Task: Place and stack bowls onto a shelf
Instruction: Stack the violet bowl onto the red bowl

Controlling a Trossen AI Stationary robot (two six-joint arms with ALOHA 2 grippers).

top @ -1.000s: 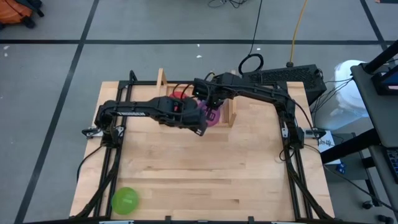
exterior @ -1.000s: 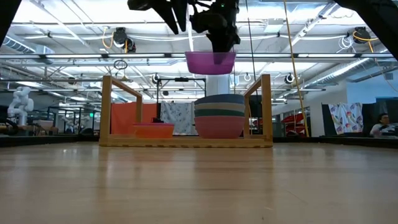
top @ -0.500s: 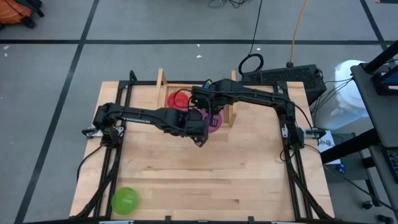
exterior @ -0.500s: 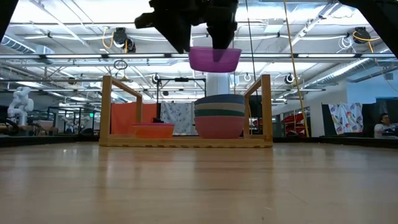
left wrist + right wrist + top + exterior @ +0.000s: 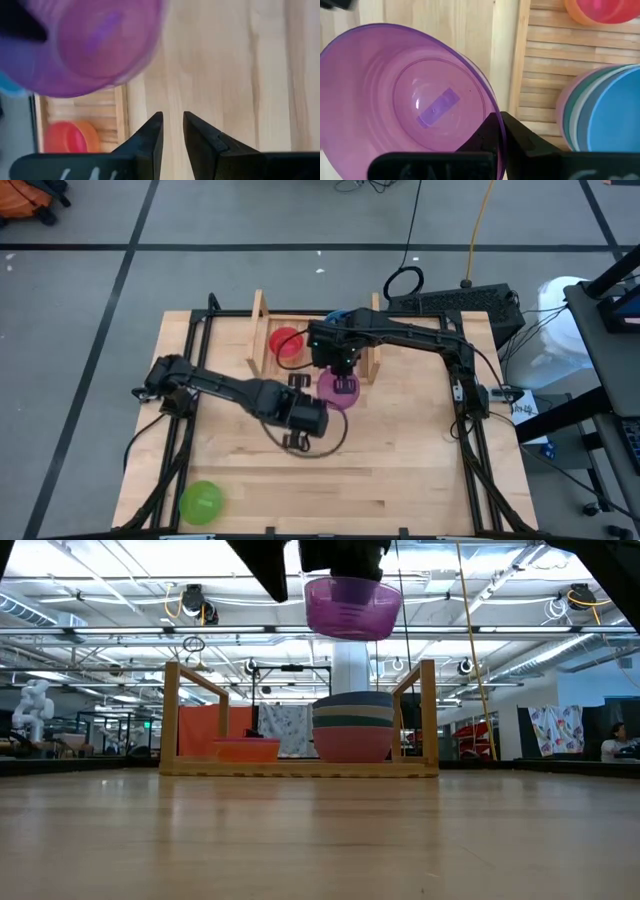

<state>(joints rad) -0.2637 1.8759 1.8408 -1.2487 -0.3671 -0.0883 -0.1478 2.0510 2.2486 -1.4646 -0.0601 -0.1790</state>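
Seen from above, right gripper (image 5: 340,366) pinches the purple bowl (image 5: 338,388) by its rim, just before the shelf (image 5: 371,340); left gripper (image 5: 292,442) sits empty, fingers parted.
Low view: bowl hangs above the stacked bowls (image 5: 354,727).
Right wrist view: thin, stiff, light plastic, likely slippery; rim grip suits.

We count one purple bowl (image 5: 338,388) in the air, one green bowl (image 5: 200,501) on the table, one red-magenta bowl (image 5: 287,341) and one stack of bowls (image 5: 354,726) on the single shelf (image 5: 172,710).
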